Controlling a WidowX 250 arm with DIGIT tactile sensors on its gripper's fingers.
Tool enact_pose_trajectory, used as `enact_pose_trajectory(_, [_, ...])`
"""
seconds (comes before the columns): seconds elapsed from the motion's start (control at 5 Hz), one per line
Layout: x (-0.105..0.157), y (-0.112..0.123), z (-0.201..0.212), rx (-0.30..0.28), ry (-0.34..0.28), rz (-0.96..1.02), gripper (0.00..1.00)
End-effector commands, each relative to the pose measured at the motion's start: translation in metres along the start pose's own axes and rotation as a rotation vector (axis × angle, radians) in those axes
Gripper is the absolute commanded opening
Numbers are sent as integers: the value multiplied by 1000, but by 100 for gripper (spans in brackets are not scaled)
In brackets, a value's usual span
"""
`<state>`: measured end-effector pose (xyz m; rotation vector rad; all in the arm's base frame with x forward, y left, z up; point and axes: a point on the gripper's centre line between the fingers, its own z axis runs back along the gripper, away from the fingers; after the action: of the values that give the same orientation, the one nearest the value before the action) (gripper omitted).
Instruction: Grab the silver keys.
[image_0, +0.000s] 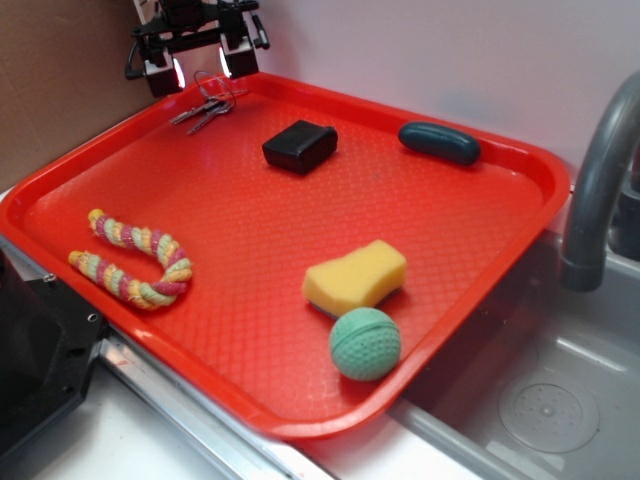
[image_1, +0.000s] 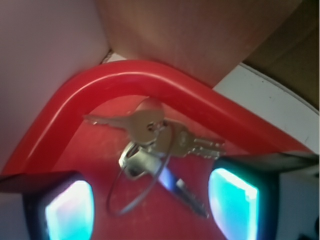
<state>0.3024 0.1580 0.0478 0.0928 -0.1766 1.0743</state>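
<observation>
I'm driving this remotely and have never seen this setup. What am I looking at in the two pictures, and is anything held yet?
The exterior view looks down on a red tray beside a sink. The black gripper hangs over the tray's far corner, above the silver keys. Also on the tray: a black block, a dark oval object, a yellow sponge, a green ball and a braided rope. The wrist view looks from the gripper itself: its two fingers stand apart either side of the keys. Nothing is held yet.
</observation>
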Motion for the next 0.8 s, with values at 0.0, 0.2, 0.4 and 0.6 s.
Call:
enact_pose_trajectory(0.0, [15,8,3,13,-32,13,82])
enact_pose_trajectory(0.2, [11,5,-2,38,-22,6,18])
enact_pose_trajectory(0.4, [7,2,-11,64,-4,-5,6])
enact_pose_trajectory(0.6, [5,1,-11,77,-7,-8,0])
